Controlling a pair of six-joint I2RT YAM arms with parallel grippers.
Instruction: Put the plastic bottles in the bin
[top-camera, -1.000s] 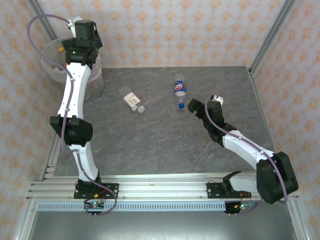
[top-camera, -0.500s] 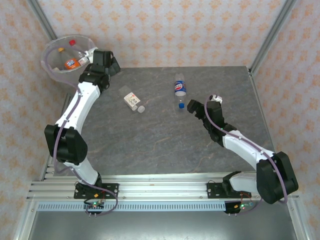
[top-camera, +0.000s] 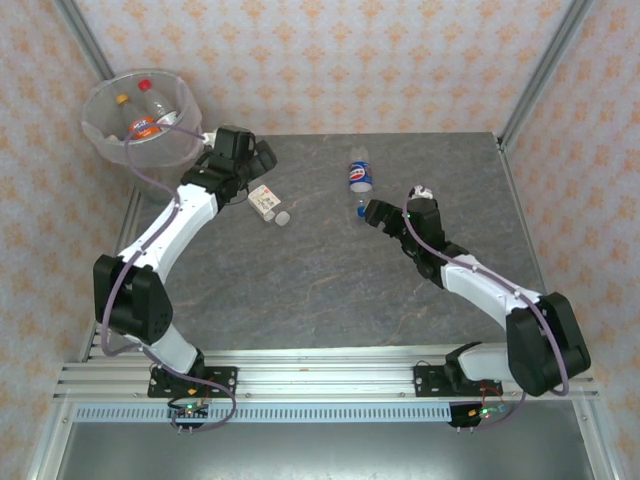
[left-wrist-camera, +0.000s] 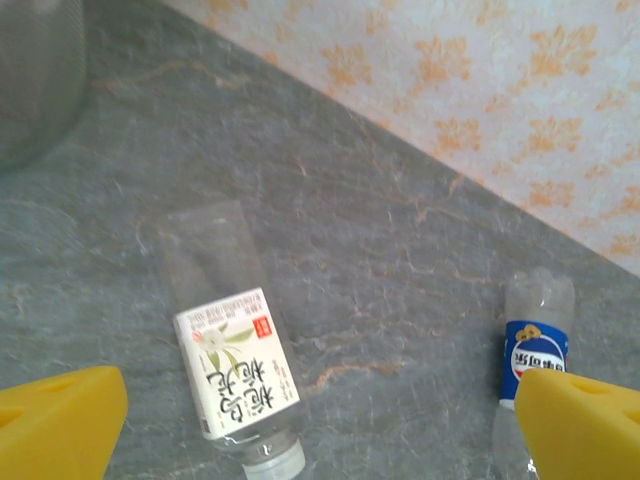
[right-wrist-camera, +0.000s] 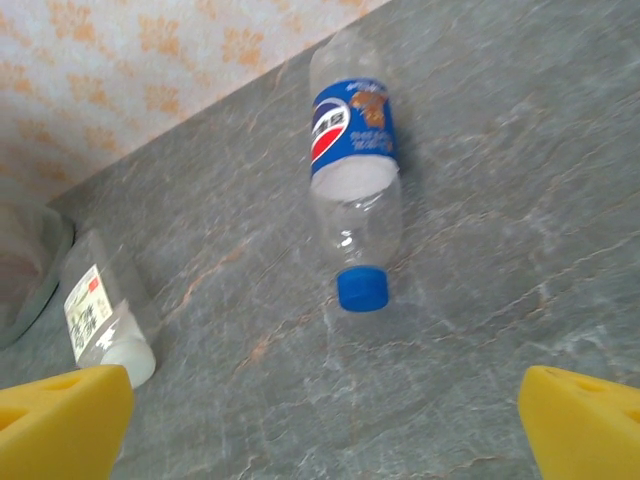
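Bright, even, diffuse light, seemingly from overhead. Shadows soft and faint beneath the arms on the grey table (top-camera: 320, 280). No hard glare, only mild sheen on the blue-label bottle (right-wrist-camera: 355, 170). Right wrist view slightly soft; yellow fingertips (right-wrist-camera: 60, 420) blurred up close. Overhead view sharp, with little edge distortion.

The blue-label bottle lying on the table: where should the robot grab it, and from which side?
Probably across its round body at the label, coming down from above. The blue-label bottle lies on its side on the table, cap pointing toward the open right gripper, so the jaws can straddle its width; the capped end narrows.
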